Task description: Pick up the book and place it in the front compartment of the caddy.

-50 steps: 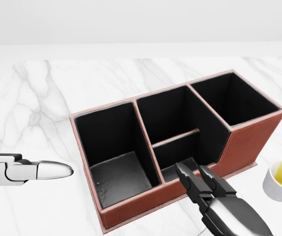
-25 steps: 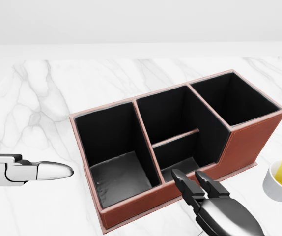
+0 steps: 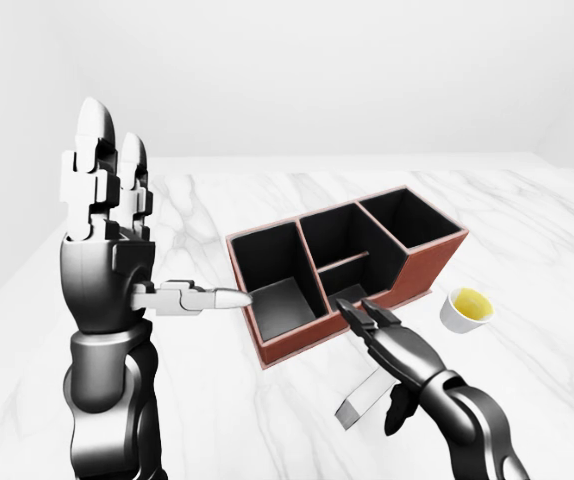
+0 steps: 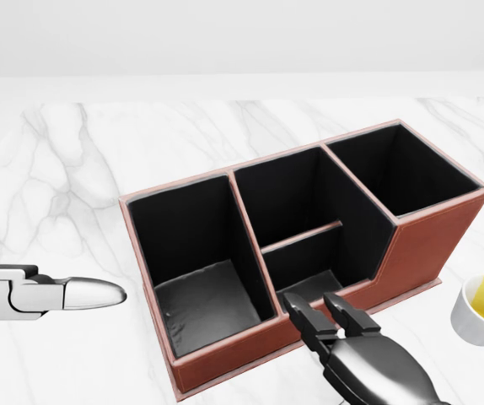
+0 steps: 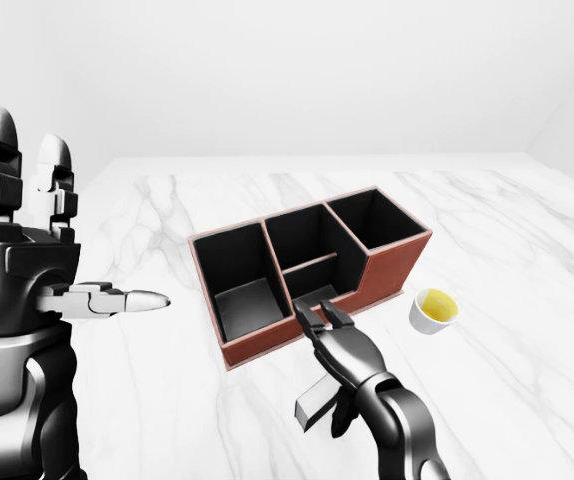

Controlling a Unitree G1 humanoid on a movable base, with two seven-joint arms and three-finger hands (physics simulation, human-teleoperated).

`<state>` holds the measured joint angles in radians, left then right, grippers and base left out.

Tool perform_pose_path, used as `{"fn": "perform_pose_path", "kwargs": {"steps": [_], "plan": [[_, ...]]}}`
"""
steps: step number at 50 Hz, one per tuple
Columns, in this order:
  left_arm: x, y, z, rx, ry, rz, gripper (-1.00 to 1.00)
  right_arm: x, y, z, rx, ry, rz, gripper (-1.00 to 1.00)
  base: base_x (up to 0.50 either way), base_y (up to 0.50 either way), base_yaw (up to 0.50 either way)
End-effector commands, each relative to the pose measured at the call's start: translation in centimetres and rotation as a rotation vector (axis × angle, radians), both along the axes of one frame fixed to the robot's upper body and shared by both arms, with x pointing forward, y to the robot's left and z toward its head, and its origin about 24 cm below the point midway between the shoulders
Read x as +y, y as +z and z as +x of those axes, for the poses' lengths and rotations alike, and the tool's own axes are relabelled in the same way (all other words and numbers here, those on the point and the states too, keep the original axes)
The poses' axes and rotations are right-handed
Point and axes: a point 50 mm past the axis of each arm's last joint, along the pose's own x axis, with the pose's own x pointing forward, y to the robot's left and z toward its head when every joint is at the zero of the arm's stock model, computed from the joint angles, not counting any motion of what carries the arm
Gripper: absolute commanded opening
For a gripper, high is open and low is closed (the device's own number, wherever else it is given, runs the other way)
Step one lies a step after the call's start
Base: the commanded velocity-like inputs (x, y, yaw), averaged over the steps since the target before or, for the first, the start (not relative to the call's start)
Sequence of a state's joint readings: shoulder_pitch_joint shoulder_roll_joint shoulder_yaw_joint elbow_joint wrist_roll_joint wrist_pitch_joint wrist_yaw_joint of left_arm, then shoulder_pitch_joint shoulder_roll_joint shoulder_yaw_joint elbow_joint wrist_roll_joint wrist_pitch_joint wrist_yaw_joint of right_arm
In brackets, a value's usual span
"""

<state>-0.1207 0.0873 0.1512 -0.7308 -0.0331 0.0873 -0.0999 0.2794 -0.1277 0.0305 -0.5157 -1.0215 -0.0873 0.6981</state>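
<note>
Book (image 3: pixel 355 405), a thin pale slab, sits lowest in the left-eye view. It lies under the right hand (image 3: pixel 402 350) and juts out toward 7 o'clock from the palm. The dark thumb hangs down just beside it at 3 o'clock. Whether the slab is actually pinched or only covered cannot be told. It is outside the caddy (image 3: pixel 422 275), on the near side of the low wall.

The right hand's fingers (image 4: pixel 305 321) are stretched nearly straight and close together, pointing toward 11 o'clock. In the head view their tips reach the caddy's low brown wall, at the small near cell of the middle section.

At 9 o'clock from the caddy, the left hand (image 3: pixel 102 270) stands upright and spread. Its two fingers point to 12 o'clock and the thumb sticks out toward 3 o'clock, its tip close to the caddy's left corner in the left-eye view. It holds nothing.

The caddy is brown outside and black inside. It lies slanted on the white marble surface (image 3: pixel 567 260), with one large cell at the left, a divided middle and a tall cell at the right.

A small white cup (image 3: pixel 465 310) with yellow contents stands at 4 o'clock from the caddy, just apart from it.
</note>
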Motion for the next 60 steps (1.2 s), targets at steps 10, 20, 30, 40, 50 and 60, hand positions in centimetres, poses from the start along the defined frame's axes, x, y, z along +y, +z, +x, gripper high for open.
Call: {"fn": "perform_pose_path", "kwargs": {"steps": [10,20,30,40,50,60], "plan": [[0.0,0.0,0.0,0.001,-0.001,0.002,1.00,0.0,-0.8,0.2,0.033,0.004,-0.035,1.00,0.00,0.00,0.00],[0.0,-0.1,0.1,0.004,0.000,0.002,1.00,-0.1,-1.4,0.1,0.058,0.002,-0.061,1.00,0.00,0.00,0.00],[-0.1,0.0,0.1,0.001,-0.001,0.003,1.00,-0.1,-1.9,0.0,0.078,-0.001,-0.087,1.00,0.00,0.00,0.00],[0.0,0.1,0.1,-0.003,-0.001,0.001,1.00,0.1,-2.0,0.0,0.078,0.007,-0.102,1.00,0.00,0.00,0.00],[-0.1,0.0,0.0,0.000,-0.003,0.001,1.00,0.2,-2.0,0.2,0.078,0.013,-0.111,1.00,0.00,0.00,0.00],[-0.1,0.0,0.0,-0.001,-0.003,0.000,1.00,0.2,-2.3,0.3,0.087,0.015,-0.125,1.00,0.00,0.00,0.00]]}}
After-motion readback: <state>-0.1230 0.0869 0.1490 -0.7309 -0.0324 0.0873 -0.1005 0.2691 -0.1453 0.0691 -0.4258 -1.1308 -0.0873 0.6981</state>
